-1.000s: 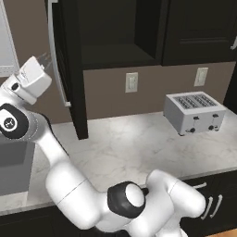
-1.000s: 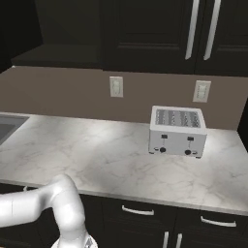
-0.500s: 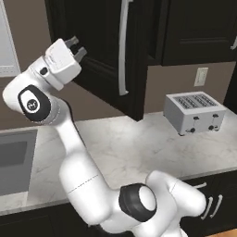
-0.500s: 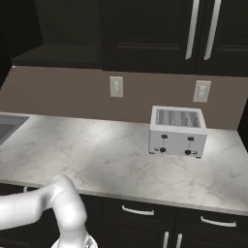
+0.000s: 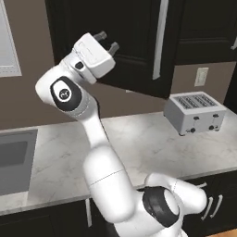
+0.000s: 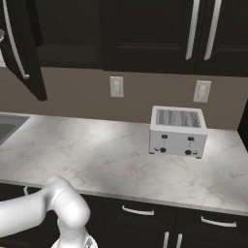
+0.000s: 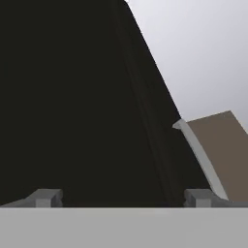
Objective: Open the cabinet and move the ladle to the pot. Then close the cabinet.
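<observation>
Black cabinet door (image 5: 134,51) stands swung out from the wall cabinet, its panel face angled toward the room, with the long silver bar handle (image 5: 160,39) running top to bottom near its free edge. End effector (image 5: 107,40) sits raised beside the door's hinge side, fingers pointing up and away toward the dark panel. From the end effector, the handle lies off to the robot's right, well apart, its long axis vertical in the left base view.

In the hand view the dark door surface (image 7: 72,97) takes up most of the frame and the handle (image 7: 198,157) appears as a slim pale curve near the right fingertip (image 7: 197,197), slanted by the hand's tilt. The other fingertip (image 7: 46,197) sits far across the frame.

End effector: jaws spread wide, nothing between them, no contact with the door or handle that can be made out.

In the right base view the open door (image 6: 19,43) hangs over the marble counter (image 6: 97,155). A toaster (image 6: 178,131) stands on the counter. Cabinet interior reads too dark to make out a ladle. Judgement: door open; pushing it closed comes next.
</observation>
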